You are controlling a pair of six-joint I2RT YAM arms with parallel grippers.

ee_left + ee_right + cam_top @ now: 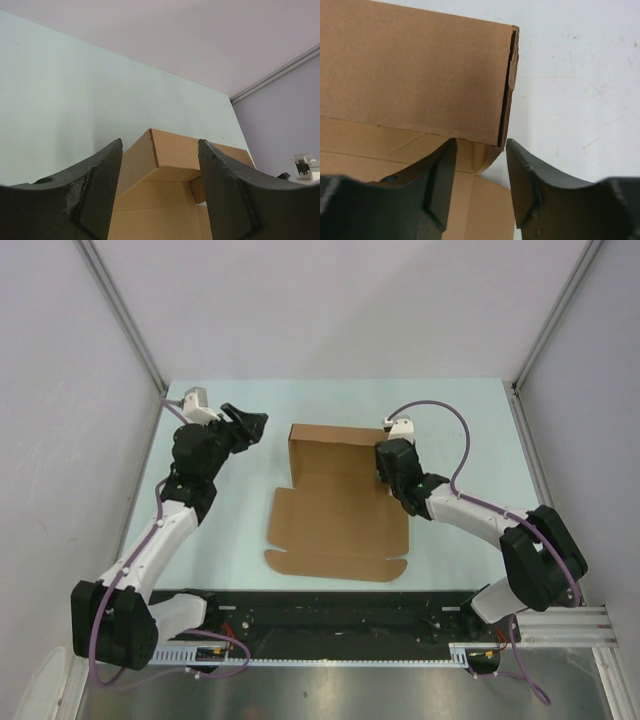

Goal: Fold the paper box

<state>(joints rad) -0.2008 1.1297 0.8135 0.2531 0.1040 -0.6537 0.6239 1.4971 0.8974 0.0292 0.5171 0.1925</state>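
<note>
The paper box point(338, 525) is lying in the middle of the desk point(470, 430), with its base flat and its far wall standing upright. The right gripper point(383, 462) is sitting at the right end of this wall. Its fingers are spread, with the wall's edge between them, and they are not clearly pressing it. The left gripper point(248, 426) is hovering left of the box, spread wide and holding nothing.

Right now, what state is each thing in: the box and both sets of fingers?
paper box: partly folded, far wall upright, the rest lying flat.
left fingers: open, empty, clear of the box.
right fingers: apart, straddling the upright wall's right end.
</note>
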